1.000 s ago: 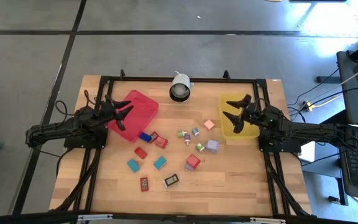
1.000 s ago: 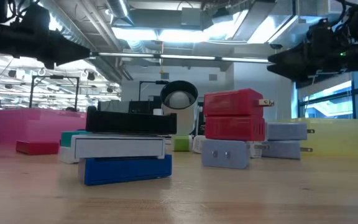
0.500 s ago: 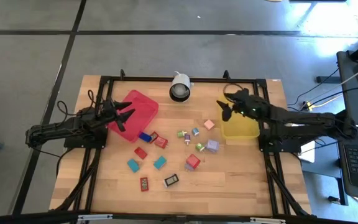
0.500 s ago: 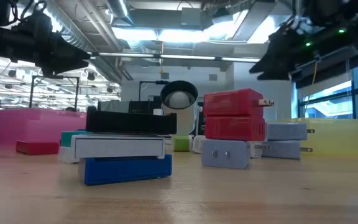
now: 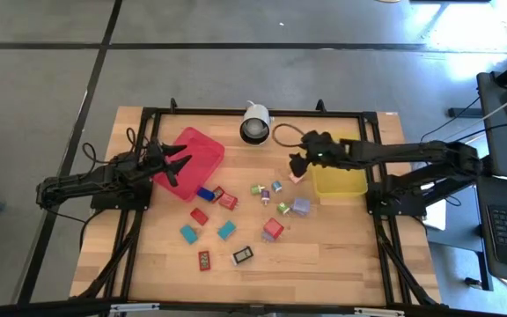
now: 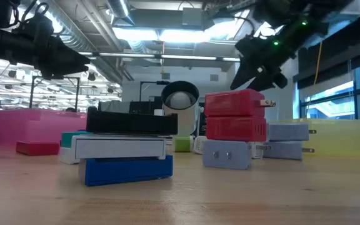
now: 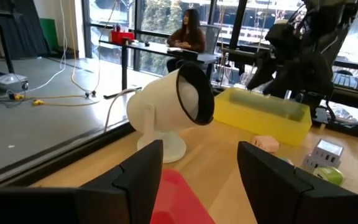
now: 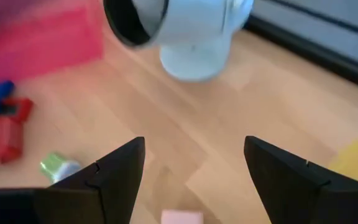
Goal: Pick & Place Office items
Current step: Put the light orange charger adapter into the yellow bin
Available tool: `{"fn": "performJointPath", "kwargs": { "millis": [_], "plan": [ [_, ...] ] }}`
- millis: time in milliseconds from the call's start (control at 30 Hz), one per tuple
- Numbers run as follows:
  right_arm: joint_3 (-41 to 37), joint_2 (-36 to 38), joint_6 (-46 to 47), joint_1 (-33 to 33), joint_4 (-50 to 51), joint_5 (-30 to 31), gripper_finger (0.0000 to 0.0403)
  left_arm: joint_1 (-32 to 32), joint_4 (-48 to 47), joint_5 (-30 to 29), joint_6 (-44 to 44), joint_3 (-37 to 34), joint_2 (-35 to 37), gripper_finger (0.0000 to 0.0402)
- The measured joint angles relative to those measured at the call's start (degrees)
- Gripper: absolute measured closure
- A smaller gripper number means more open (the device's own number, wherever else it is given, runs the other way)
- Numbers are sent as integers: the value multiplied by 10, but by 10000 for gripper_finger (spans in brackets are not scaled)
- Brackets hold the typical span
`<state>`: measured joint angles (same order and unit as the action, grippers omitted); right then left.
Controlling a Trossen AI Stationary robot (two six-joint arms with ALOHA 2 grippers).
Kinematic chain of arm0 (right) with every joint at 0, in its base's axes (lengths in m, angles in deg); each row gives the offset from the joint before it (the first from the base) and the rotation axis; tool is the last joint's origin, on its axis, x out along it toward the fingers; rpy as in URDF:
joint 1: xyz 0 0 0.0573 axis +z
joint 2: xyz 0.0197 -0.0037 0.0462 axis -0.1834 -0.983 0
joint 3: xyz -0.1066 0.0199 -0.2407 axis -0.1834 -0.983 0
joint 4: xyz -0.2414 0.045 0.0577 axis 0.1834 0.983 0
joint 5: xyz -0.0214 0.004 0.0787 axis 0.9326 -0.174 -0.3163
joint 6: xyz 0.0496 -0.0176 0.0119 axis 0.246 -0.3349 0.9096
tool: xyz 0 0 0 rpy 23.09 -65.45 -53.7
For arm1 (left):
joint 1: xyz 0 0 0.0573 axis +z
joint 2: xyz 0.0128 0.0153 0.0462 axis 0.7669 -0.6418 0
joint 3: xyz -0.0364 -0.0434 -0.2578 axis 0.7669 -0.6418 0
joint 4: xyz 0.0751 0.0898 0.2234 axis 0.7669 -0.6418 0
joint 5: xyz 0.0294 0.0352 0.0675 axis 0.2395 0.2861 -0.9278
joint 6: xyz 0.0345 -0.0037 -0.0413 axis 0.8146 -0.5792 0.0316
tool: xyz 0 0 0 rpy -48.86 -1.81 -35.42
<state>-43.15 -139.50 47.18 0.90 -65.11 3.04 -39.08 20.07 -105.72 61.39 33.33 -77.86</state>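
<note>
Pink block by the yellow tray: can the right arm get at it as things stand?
Probably yes. The right gripper hangs well above the pink block with fingers open, the block showing between them in the right wrist view. Nothing sits over it; the yellow tray and teal piece stand apart.

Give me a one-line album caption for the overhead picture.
Right gripper reaches open over a pink block while the left gripper waits above the red tray.

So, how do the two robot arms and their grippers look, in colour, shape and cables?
Both arms are dark, jointed and slim. The left gripper and the right gripper each end in two black, wedge-shaped fingers. A black cable loops above the right arm's wrist, where a green light glows.
</note>
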Motion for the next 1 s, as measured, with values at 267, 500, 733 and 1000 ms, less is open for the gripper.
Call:
{"fn": "performJointPath", "kwargs": {
  "millis": [267, 500, 733, 1000],
  "plan": [
    [89, -117, 51, 14, 151, 20, 124, 0, 0, 0, -6, 0, 0, 197],
    [92, -177, 62, 14, 158, -12, 124, 0, 0, 0, -5, 0, 0, 199],
    [93, -214, 57, 14, 156, -42, 124, 0, 0, 0, -6, 0, 0, 198],
    [93, -224, 42, 14, 157, -62, 124, 0, -1, 1, -6, 0, 0, 197]
  ]
}}
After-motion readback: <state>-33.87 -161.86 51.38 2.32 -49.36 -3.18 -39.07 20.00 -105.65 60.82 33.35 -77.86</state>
